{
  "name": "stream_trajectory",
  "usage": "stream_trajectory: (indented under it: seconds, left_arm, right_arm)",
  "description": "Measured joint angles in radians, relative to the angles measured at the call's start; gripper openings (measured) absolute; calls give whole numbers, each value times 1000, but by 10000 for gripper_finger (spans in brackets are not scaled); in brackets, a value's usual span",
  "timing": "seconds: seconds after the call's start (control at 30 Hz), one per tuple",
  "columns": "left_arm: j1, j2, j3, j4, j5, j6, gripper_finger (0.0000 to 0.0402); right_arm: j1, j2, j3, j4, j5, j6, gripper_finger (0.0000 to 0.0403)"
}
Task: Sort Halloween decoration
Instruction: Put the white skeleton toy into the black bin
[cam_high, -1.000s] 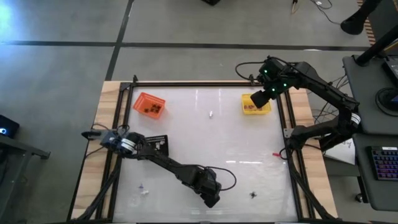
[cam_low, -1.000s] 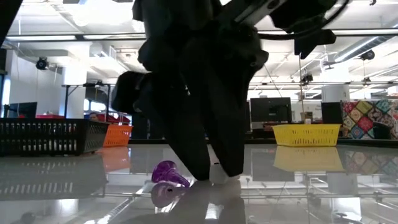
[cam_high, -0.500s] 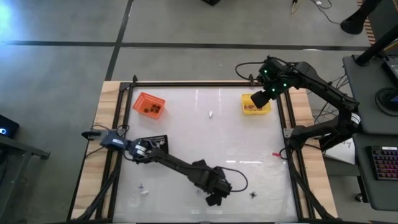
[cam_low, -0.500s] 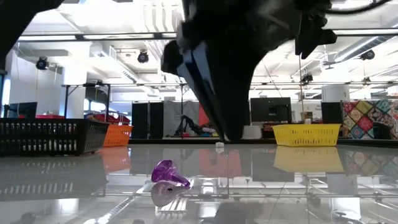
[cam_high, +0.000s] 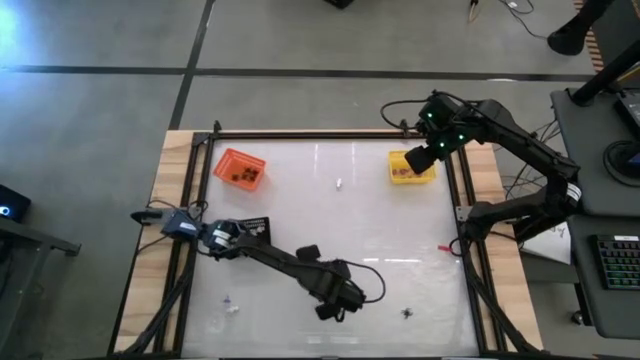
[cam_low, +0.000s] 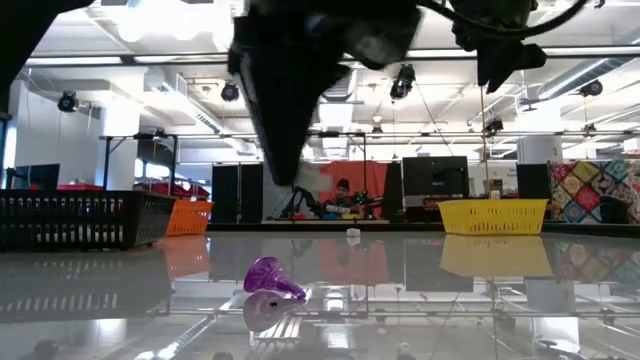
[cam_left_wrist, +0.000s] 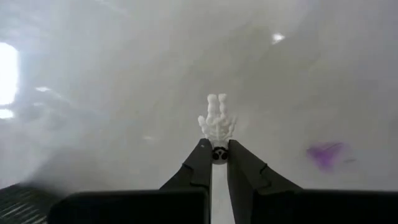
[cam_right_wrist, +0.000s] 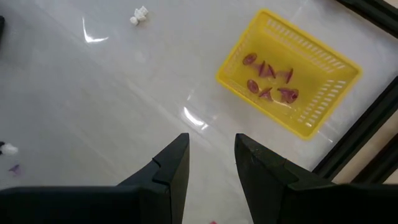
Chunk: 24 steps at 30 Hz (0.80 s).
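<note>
A small white skeleton trinket (cam_left_wrist: 216, 121) sticks out beyond the fingertips of my left gripper (cam_left_wrist: 215, 151), which is shut on it above the table's near middle (cam_high: 333, 308). In the low view this gripper (cam_low: 284, 178) hangs well above the glass. My right gripper (cam_right_wrist: 211, 152) stands open in the air by the yellow tray (cam_right_wrist: 323, 102), which holds several purple trinkets (cam_right_wrist: 267, 78). A purple trinket (cam_low: 270, 280) lies on the table near the front. Another white trinket (cam_high: 339, 184) lies at the far middle, and a black one (cam_high: 407, 313) lies near the front right. My left gripper pinches the head end (cam_left_wrist: 218, 151) of the white skeleton between its two fingertips. The fingers point down at the table. The trinket is lifted clear of the glass, its body and legs sticking out past the fingertips.
An orange tray (cam_high: 241, 168) with dark trinkets stands at the far left, a black tray (cam_high: 254, 230) at the left middle. A small white trinket (cam_high: 230, 303) lies near the front left. A dark frame (cam_high: 330, 134) borders the glossy table top.
My left gripper has shut on the white trinket that lay on the table and has risen with it, rolling its wrist as it went. The trinket now hangs clear of the glass. The purple trinket has stayed where it was.
</note>
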Motion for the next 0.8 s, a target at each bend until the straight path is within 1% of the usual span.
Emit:
stream_trajectory:
  seconds: [0.1,0.27,0.4,0.53,0.7,0.8]
  left_arm:
    - [-4,-17,0,-63,-44,2,1]
    - [-8,-83,-10,-56,-61,33,0]
    - [-8,-158,-56,-54,-79,33,0]
    - [-7,-281,-172,-53,-89,-4,0]
    - [-15,-454,-402,-51,-87,-97,0]
    - [-20,-565,-540,-6,-85,-148,0]
  right_arm:
    - [0,-10,0,-5,0,2,121]
    - [0,-33,0,-31,0,2,121]
    - [5,-59,-1,-52,1,3,121]
    - [5,-88,-2,-51,0,11,121]
    - [5,-120,-2,-49,1,42,121]
    - [5,-133,-2,-49,1,55,121]
